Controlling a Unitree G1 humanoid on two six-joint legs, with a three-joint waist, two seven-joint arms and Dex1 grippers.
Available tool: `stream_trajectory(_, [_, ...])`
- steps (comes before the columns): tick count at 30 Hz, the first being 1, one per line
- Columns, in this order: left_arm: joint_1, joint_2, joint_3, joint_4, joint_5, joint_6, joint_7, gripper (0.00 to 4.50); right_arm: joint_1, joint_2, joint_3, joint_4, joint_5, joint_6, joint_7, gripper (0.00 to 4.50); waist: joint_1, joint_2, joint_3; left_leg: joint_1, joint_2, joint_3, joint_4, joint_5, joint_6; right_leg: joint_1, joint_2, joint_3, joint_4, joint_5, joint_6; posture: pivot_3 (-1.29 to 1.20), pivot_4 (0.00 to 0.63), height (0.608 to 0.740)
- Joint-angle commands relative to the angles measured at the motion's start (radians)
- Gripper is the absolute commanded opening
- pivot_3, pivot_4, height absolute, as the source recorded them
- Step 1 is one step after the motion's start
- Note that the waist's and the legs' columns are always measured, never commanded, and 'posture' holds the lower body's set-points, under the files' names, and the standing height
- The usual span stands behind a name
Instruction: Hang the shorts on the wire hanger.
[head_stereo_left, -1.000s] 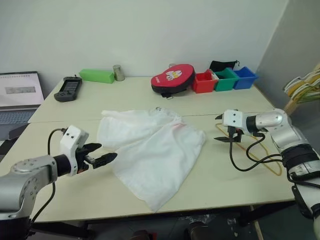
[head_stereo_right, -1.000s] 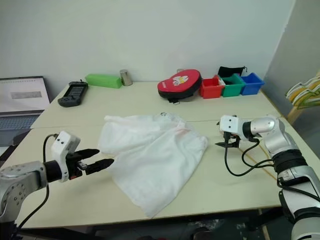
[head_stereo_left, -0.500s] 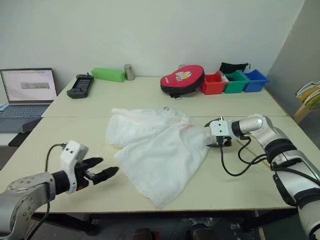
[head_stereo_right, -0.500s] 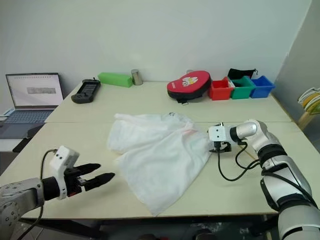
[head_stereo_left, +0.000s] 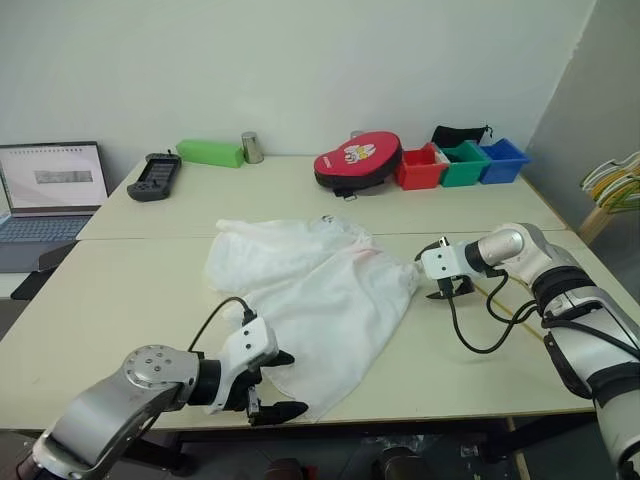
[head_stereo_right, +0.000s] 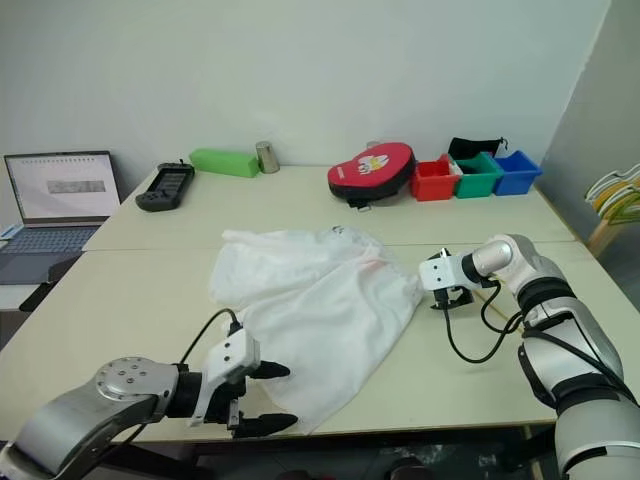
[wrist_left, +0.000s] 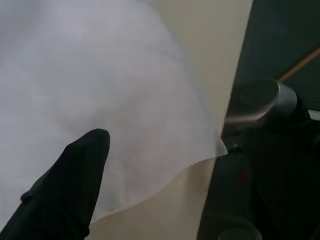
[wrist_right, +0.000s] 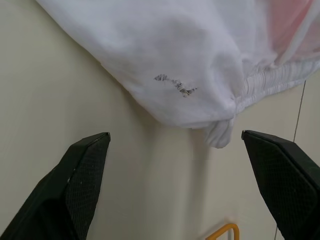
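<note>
Shorts (head_stereo_left: 320, 300) sprawl mid-frame on desk (head_stereo_left: 120, 300) | left end effector (head_stereo_left: 277, 383) gapes empty at lower hem | right end effector (head_stereo_left: 440, 285) wide, empty, beside waistband | risk: thin fabric slips or bunches, pinch catches one layer

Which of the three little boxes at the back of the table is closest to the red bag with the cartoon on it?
The red box. It sits right next to the red bag, while the green box is in the middle and the blue box is farthest away.
</note>
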Motion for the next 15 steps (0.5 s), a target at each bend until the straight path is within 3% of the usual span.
stream_trajectory(1, [-0.051, -0.041, -0.083, 0.09, 0.088, -0.097, -0.017, 4.5, -0.055, 0.051, -0.009, 0.027, -0.016, 0.04, -0.072, 4.46, -0.004, 0.0, 0.0, 0.001, 0.0, 0.0, 0.0, 0.0, 0.0, 0.0, 0.0, 0.0, 0.002, 0.0, -0.001, 0.04, 0.037, 0.74])
stream_trajectory(5, [-0.079, -0.069, -0.118, 0.152, 0.133, -0.146, -0.031, 4.5, -0.056, 0.077, -0.003, 0.036, -0.03, 0.061, -0.078, 4.46, -0.012, -0.001, 0.0, 0.001, 0.0, 0.0, 0.001, 0.0, 0.0, -0.001, 0.002, 0.0, 0.006, -0.001, -0.002, 0.03, 0.034, 0.74])
stream_trajectory(13, [-0.09, -0.078, -0.115, 0.205, 0.169, -0.18, -0.049, 3.08, -0.03, 0.112, -0.03, 0.009, 0.004, 0.094, -0.063, 2.9, -0.027, 0.0, 0.0, 0.001, 0.001, -0.003, 0.001, 0.0, 0.0, -0.001, 0.002, -0.001, 0.007, -0.001, -0.002, -0.01, 0.028, 0.74])
stream_trajectory(14, [-0.095, -0.077, -0.114, 0.216, 0.175, -0.186, -0.05, 2.65, -0.025, 0.114, -0.036, 0.005, 0.011, 0.097, -0.067, 2.43, -0.03, 0.0, 0.0, 0.001, 0.001, -0.003, 0.001, 0.0, 0.0, -0.001, 0.002, -0.001, 0.007, -0.002, -0.002, -0.01, 0.028, 0.74])
stream_trajectory(15, [-0.098, -0.076, -0.111, 0.221, 0.176, -0.19, -0.056, 2.6, -0.018, 0.112, -0.041, 0.001, 0.016, 0.099, -0.065, 2.39, -0.031, 0.0, 0.0, 0.001, 0.0, -0.004, 0.001, 0.0, 0.0, -0.001, 0.002, -0.001, 0.007, -0.002, -0.002, -0.01, 0.025, 0.74])
